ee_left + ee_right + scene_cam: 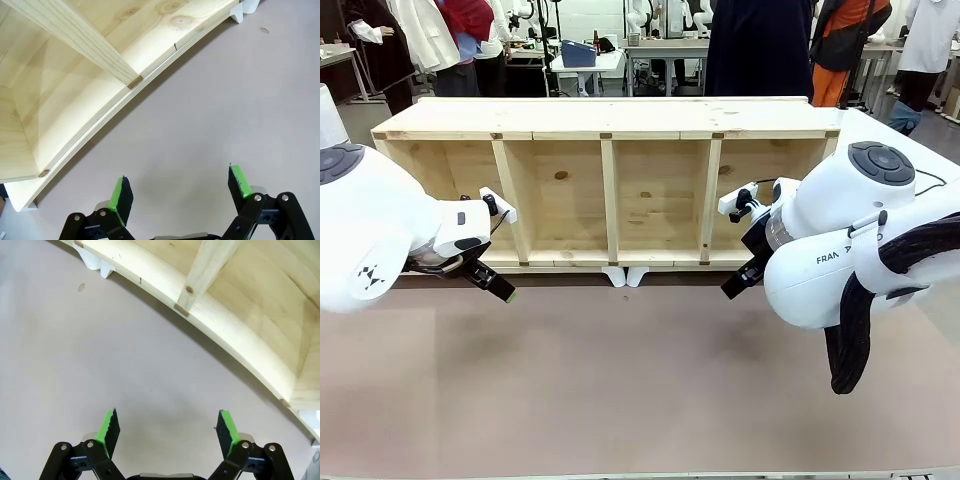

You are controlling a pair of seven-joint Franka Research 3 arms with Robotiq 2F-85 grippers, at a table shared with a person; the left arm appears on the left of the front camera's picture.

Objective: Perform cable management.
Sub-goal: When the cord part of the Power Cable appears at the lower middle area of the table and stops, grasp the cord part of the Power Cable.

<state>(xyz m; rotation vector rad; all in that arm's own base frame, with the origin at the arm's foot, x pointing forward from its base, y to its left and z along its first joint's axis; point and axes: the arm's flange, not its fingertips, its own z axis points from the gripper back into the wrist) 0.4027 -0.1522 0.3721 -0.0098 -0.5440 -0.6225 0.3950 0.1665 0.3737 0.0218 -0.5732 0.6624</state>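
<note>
The black power cord is out of view. My left gripper (500, 290) hangs just above the tabletop in front of the shelf's leftmost bay. In the left wrist view this gripper (180, 192) is open, its green pads (120, 196) wide apart over bare table. My right gripper (732, 288) hovers in front of the rightmost bay. It (167, 432) is open too, with nothing between its green pads (108, 430).
A long pine shelf unit (610, 185) with several open bays lies on its side across the far half of the brown table (620, 390). Two white brackets (625, 276) sit at its front middle. A person in dark clothes (760, 45) stands behind it.
</note>
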